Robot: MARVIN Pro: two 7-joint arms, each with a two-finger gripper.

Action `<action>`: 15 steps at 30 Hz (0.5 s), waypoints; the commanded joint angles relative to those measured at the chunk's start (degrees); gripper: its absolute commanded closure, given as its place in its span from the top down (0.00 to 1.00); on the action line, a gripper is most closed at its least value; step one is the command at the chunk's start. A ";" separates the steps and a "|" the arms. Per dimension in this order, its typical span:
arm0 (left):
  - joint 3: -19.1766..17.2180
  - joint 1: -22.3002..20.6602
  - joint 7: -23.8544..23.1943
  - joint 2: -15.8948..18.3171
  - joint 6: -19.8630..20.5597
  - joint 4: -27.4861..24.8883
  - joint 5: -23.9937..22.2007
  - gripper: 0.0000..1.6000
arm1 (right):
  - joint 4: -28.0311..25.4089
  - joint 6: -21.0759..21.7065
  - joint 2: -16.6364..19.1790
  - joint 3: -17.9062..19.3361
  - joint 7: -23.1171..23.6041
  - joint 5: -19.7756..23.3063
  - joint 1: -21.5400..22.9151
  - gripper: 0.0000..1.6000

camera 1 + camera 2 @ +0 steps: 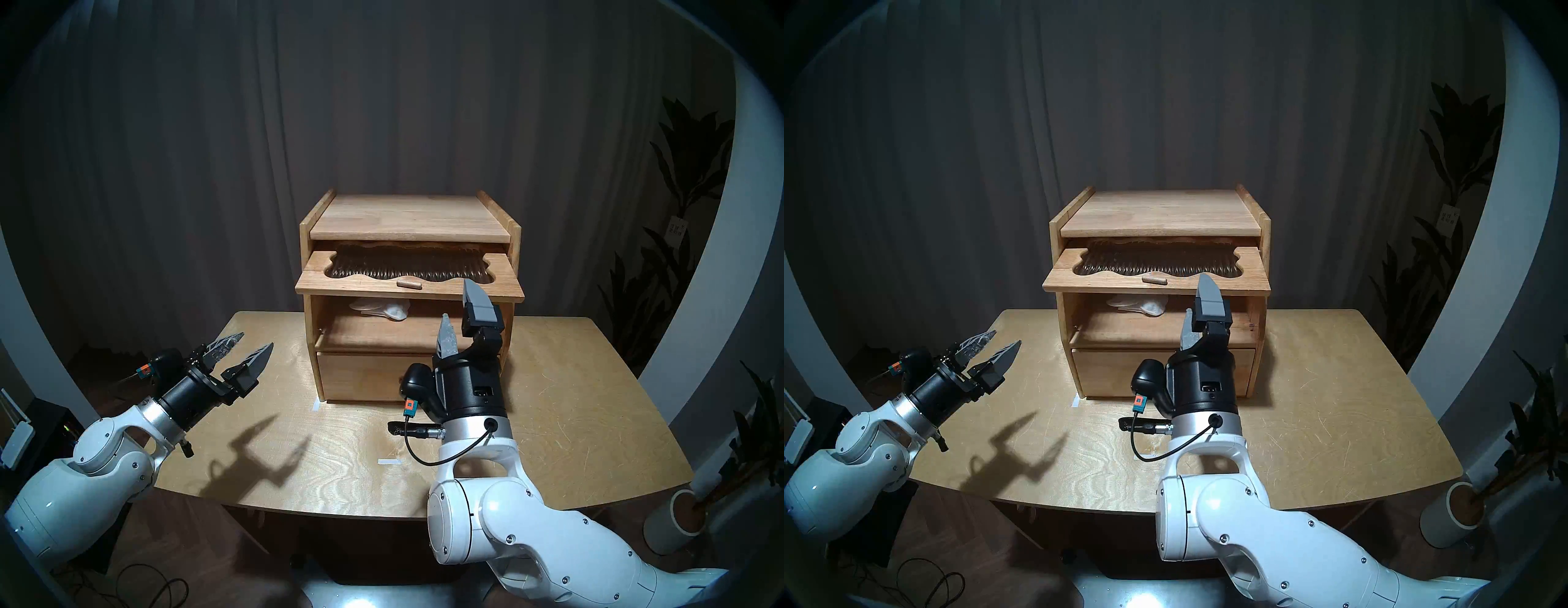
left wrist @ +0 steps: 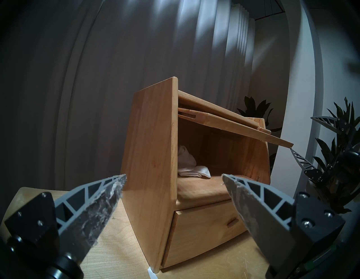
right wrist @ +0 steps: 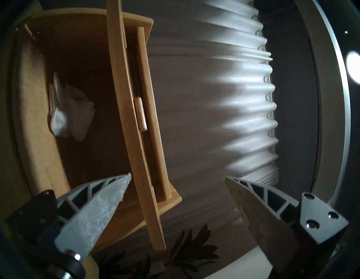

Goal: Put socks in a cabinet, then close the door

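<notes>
in your head left view the cabinet point(image 1: 409, 293) sits toward the table's point(image 1: 572, 424) far edge, its door point(image 1: 409, 282) lifted flat and sticking out over the open compartment, peg handle point(image 1: 409, 284) at its front edge. the socks point(image 1: 384, 308) lie bunched at the back left of that compartment. your right gripper point(image 1: 460, 322) is spread, one finger above the door's right front corner and one below it. your left gripper point(image 1: 242, 348) hangs spread and empty over the table's left edge. the head right view gives you the same layout, door point(image 1: 1157, 278) jutting out, socks point(image 1: 1140, 305) inside. your left wrist view looks past the cabinet's side panel point(image 2: 150, 165) to the socks point(image 2: 191, 167) on the shelf. your right wrist view, turned sideways, shows the door's edge point(image 3: 136, 126) running between the spread fingers point(image 3: 97, 206); you can't tell if either touches it.
</notes>
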 commanded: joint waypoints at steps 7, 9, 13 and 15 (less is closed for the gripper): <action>-0.72 -0.33 0.09 -0.08 -0.48 -0.47 -0.02 1.00 | 3.92 0.78 -8.50 -0.34 -0.09 1.90 3.93 1.00; -0.73 -0.31 0.10 -0.08 -0.49 -0.47 -0.02 1.00 | 5.43 0.78 -10.00 0.28 0.51 2.33 3.82 1.00; -0.74 -0.30 0.10 -0.08 -0.50 -0.48 -0.02 1.00 | 7.39 0.78 -12.54 1.04 0.35 1.36 4.74 1.00; -0.73 -0.31 0.10 -0.08 -0.49 -0.47 -0.02 1.00 | 7.48 0.78 -13.17 0.98 0.75 1.04 5.65 1.00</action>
